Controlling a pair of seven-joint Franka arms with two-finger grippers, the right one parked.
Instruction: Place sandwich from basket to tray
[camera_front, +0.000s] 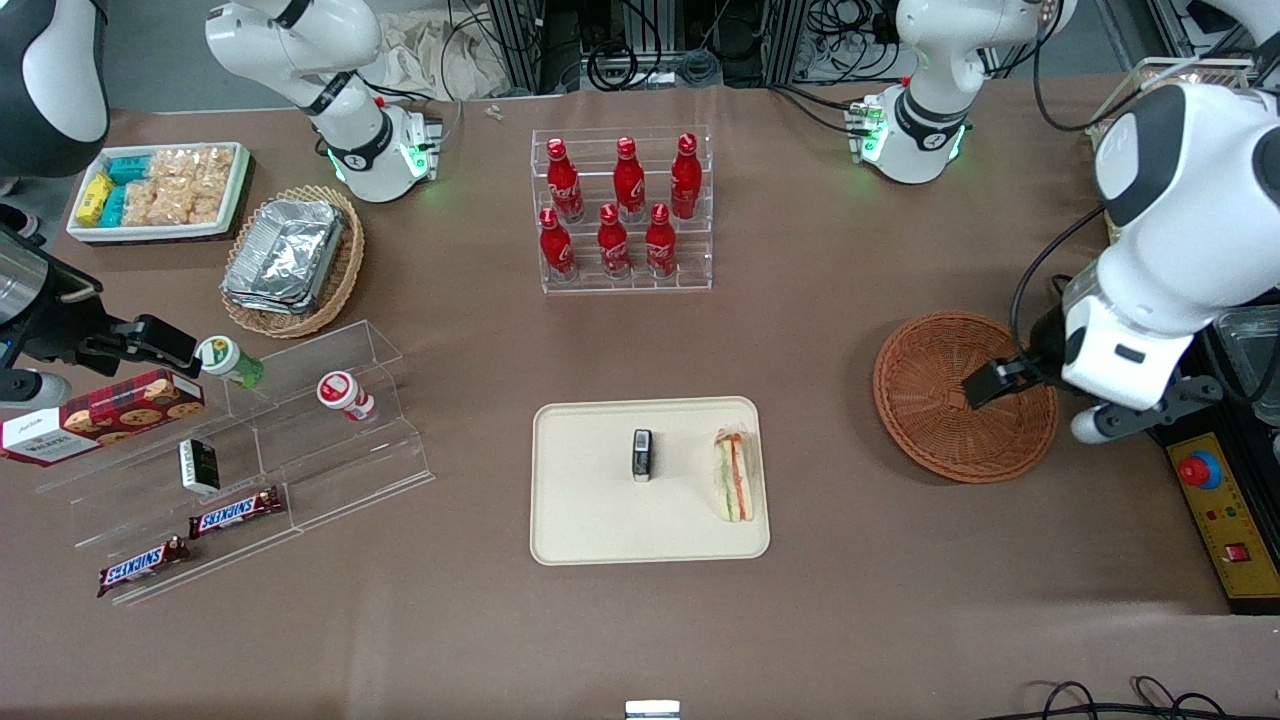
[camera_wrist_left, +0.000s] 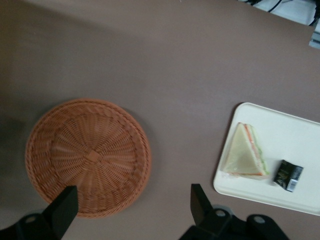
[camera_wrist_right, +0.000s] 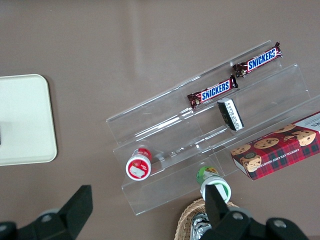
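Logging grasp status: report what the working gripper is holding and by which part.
Nothing is held. The gripper hangs open over the empty basket; the sandwich already lies on the tray.

reddish-brown woven basket (camera_front: 940, 400), cream tray (camera_front: 600, 520), black fingers (camera_wrist_left: 64, 207).

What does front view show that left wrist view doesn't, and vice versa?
Front only: cola bottles, foil containers, Snickers bars, snack tray.

Left wrist only: nothing new, but it shows the claw open, with nothing between its fingers, above the table beside the basket.

Both: basket empty; sandwich and small black packet on the tray.
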